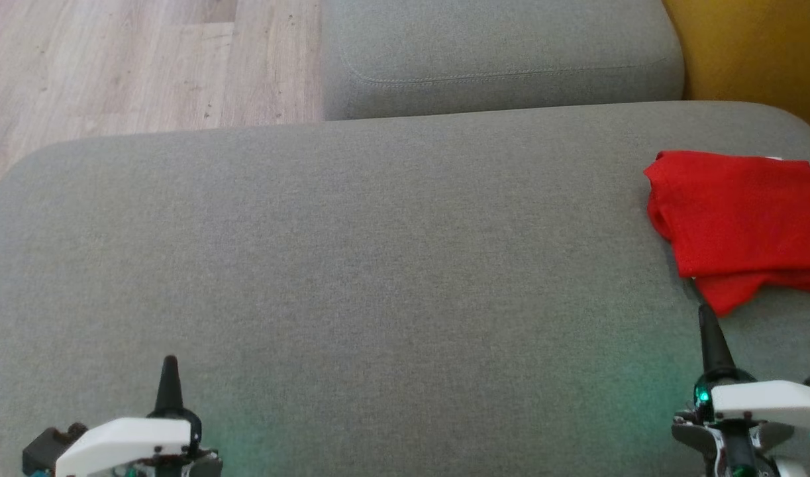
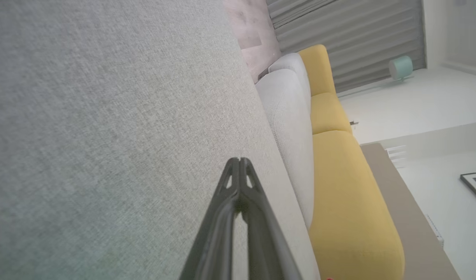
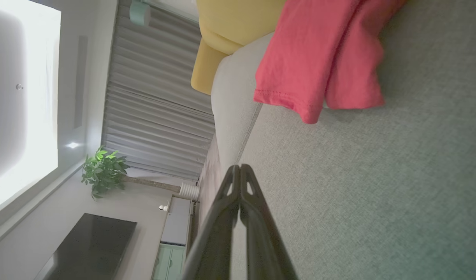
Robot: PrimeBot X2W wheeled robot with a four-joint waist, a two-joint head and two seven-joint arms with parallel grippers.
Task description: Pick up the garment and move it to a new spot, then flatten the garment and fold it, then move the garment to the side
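1. Left gripper [image 1: 169, 363]: one unit at lower left, over the grey seat cushion [image 1: 378, 265]. Its two fingers are pressed together and hold nothing.
2. Grey cushions: two. The rear cushion [image 1: 497, 59] lies behind the seat cushion.
3. Right gripper [image 1: 707, 311]: one unit at lower right. Its two fingers are pressed together and empty, with the tip just beside the garment.
4. Garment [image 1: 736, 212]: one item, red and folded, at the seat cushion's right edge.

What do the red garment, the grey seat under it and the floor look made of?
Red garment: soft matt knit, probably cotton jersey; stitched hem shows in the right wrist view. Grey seat: matt woven upholstery cloth, fine flecked weave. Floor: pale wood or wood-look planks, with grain and board joints; which, I cannot tell.
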